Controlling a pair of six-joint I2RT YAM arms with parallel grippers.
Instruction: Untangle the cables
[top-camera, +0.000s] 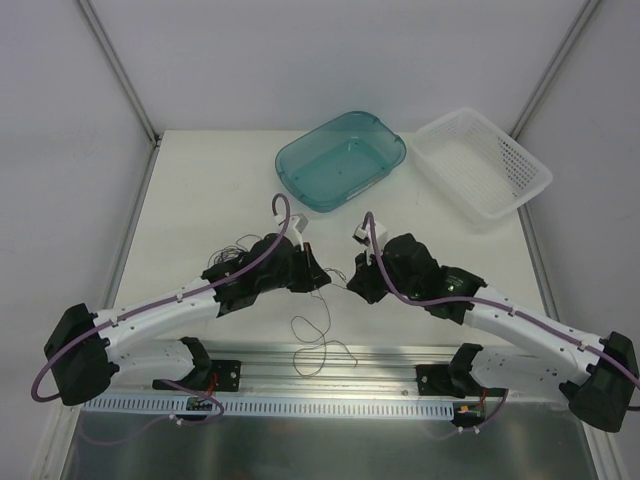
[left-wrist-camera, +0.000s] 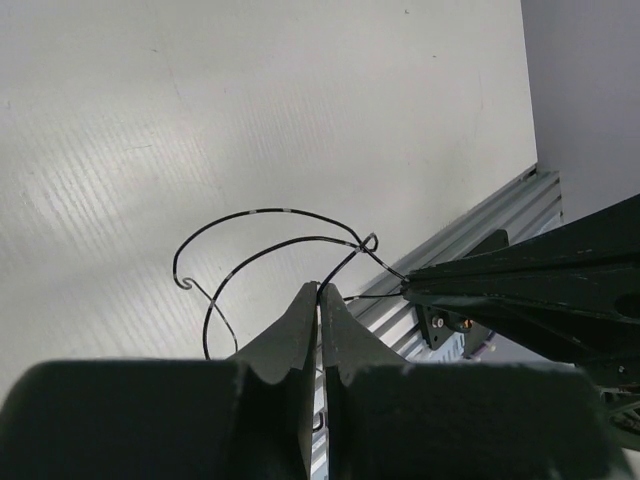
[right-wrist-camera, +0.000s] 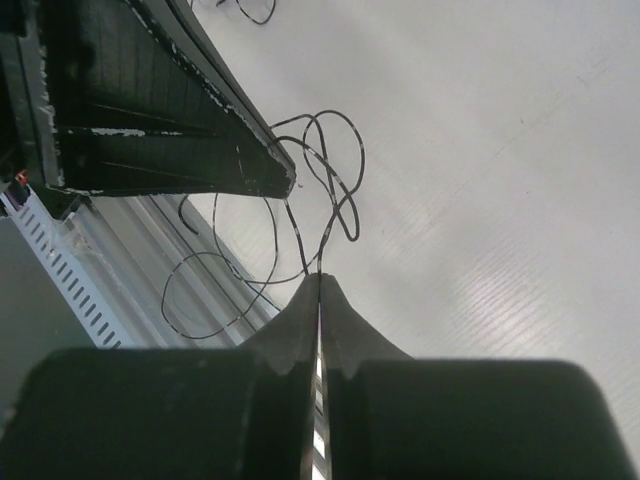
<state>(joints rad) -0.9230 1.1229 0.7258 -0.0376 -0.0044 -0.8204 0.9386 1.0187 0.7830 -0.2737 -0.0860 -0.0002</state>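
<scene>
Your two arms meet near the middle of the white surface, their tips close together. Your left pincer is closed, fingers pressed together, with a thin dark strand of the cables running into its tip. Your right pincer is closed the same way, a strand meeting its tip.

The cables stretch between the two pincers in a few open, overlapping loops. In the overhead view, more loops trail from there toward you across the surface, reaching the metal rail at the near edge. A few fine strands also show beside your left arm's wrist.

At the far side of the surface sit a teal tub and, to its right, a white basket, both well apart from the cables.
</scene>
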